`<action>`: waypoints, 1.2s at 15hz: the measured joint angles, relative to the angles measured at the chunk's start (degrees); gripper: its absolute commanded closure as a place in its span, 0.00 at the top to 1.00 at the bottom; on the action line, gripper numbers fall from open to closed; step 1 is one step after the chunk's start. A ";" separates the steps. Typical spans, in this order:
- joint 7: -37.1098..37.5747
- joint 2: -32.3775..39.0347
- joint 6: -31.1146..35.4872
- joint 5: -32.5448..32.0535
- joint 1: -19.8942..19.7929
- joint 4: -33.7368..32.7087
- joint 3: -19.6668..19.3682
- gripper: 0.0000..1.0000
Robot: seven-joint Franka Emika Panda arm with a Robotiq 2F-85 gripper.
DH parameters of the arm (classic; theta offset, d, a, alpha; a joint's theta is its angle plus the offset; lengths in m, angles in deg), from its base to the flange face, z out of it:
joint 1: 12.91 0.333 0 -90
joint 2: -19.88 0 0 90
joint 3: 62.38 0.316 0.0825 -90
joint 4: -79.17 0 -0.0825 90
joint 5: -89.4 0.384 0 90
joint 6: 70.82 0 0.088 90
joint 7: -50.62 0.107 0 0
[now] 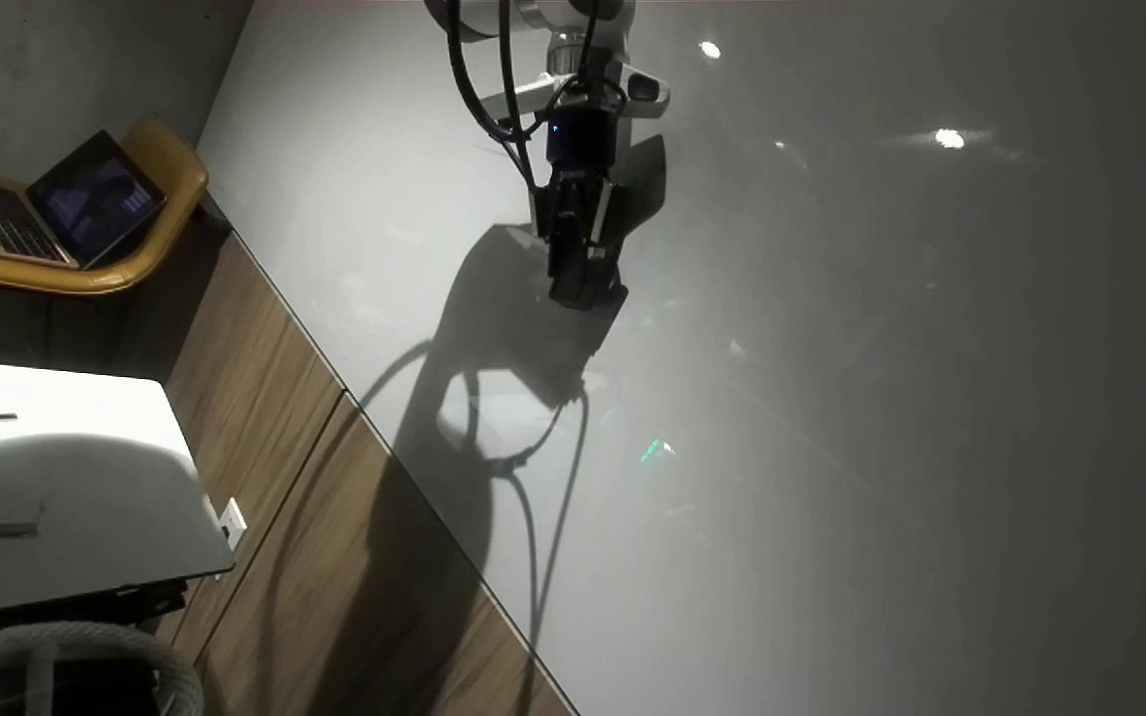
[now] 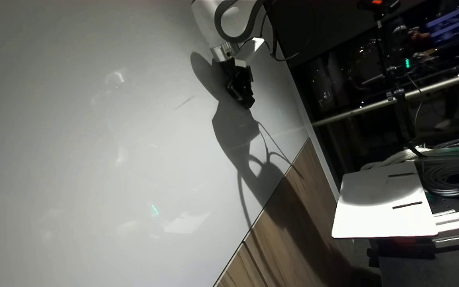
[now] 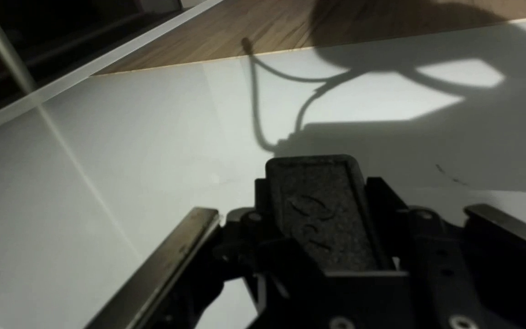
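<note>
My gripper is shut on a dark grey rectangular block with rounded corners and a rough face with engraved marks. A black finger presses against each side of the block, and its far end sticks out past the fingertips. In both exterior views the gripper appears over a broad, glossy white surface, with the block at its lower end. Whether the block touches that surface I cannot tell. Thin dark marks show on the white near the gripper. The arm's shadow falls across it.
Wood panelling borders the white surface. Beyond stand a yellow chair bearing an open laptop, a white slotted board, coiled cable and a dark stand. Cables hang along the arm.
</note>
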 measured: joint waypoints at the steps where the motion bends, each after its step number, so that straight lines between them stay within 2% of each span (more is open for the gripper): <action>1: 0.03 -0.83 0.64 0.00 0.05 -0.17 0.14 0.39; 7: -0.28 -6.49 1.45 3.40 0.35 -2.78 2.63 0.39; 12: -1.72 -5.14 3.26 7.98 -0.03 -1.61 2.65 0.40; 18: -2.68 -3.27 3.59 9.74 -0.13 -0.82 2.58 0.40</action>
